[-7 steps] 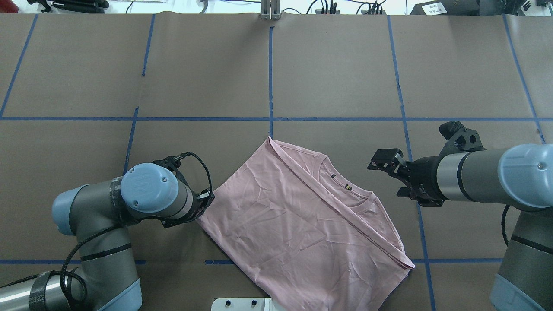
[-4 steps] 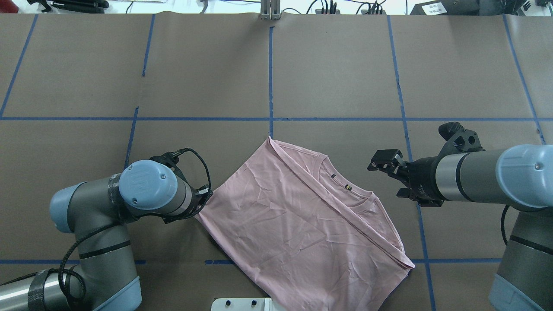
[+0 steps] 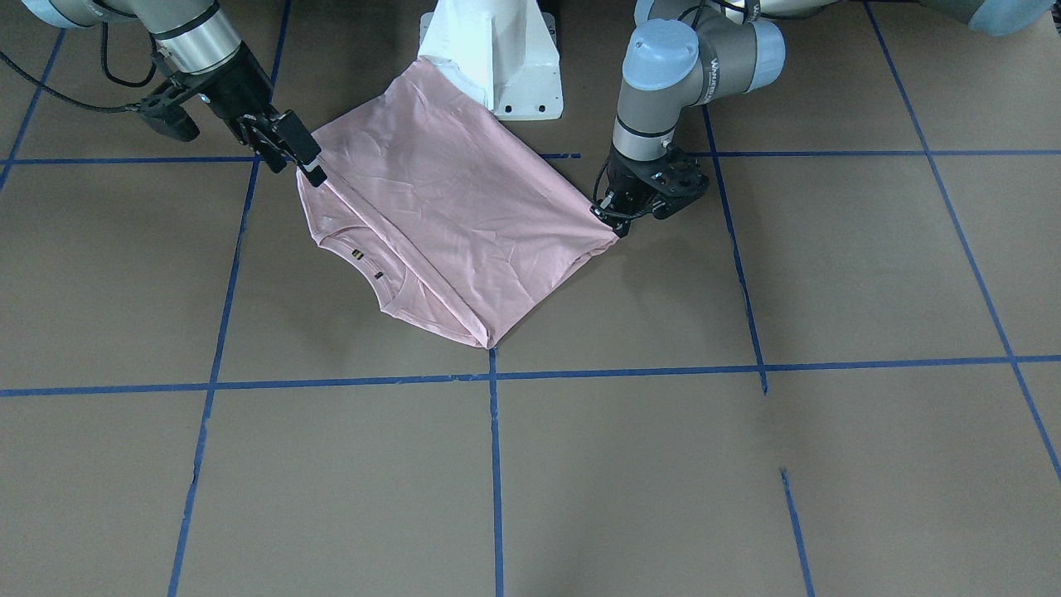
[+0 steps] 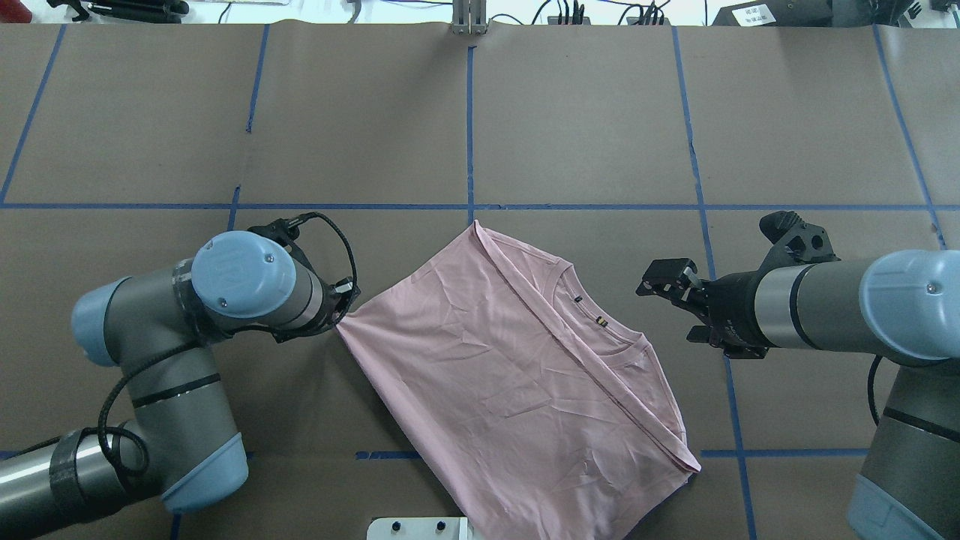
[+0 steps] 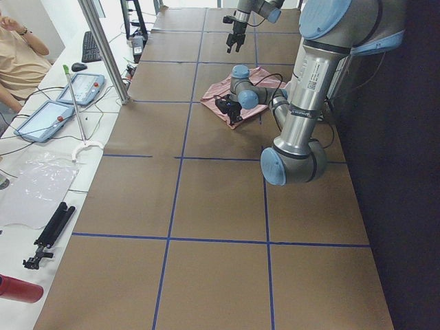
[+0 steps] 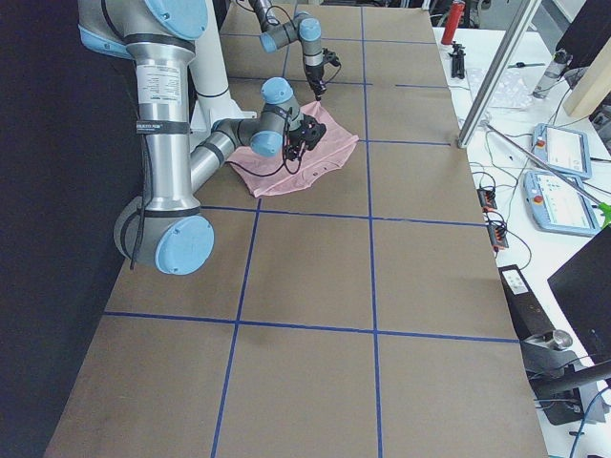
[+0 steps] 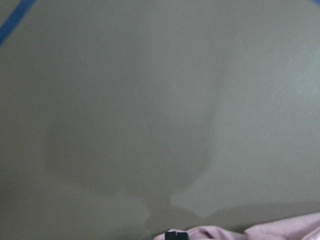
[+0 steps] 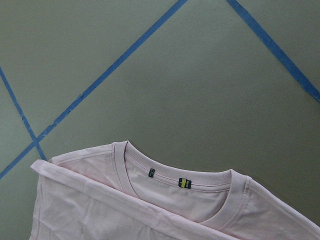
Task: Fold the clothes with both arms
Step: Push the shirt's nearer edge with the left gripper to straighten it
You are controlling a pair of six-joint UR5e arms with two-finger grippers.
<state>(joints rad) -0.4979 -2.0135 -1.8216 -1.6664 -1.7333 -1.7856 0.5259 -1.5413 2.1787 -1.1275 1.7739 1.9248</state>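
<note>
The pale pink T-shirt [image 4: 510, 360] lies folded and slanted on the brown table, collar [image 8: 175, 182] and its small labels facing up on the right side. My left gripper [image 4: 341, 319] sits low at the shirt's left corner, shut on that corner, mostly hidden under its own wrist. In the front-facing view this left gripper [image 3: 609, 217] pinches the stretched corner of the T-shirt [image 3: 448, 215]. The left wrist view shows mostly the table, with a black fingertip [image 7: 176, 235] and a strip of pink cloth at the bottom edge. My right gripper [image 4: 671, 307] hovers open beside the collar, holding nothing; the same gripper [image 3: 302, 157] is apart from the cloth.
The white pedestal base [image 3: 497, 58] stands at the table's near edge, and the shirt's lower part lies against it. Blue tape lines [image 4: 470, 135] grid the brown table. Beside the table, tablets [image 5: 65, 103] and a metal post [image 5: 103, 48] stand, and a person sits there.
My left arm has moved left and away from the base with the shirt corner in its grip, dragging and turning the shirt that way. The right arm has barely moved.
</note>
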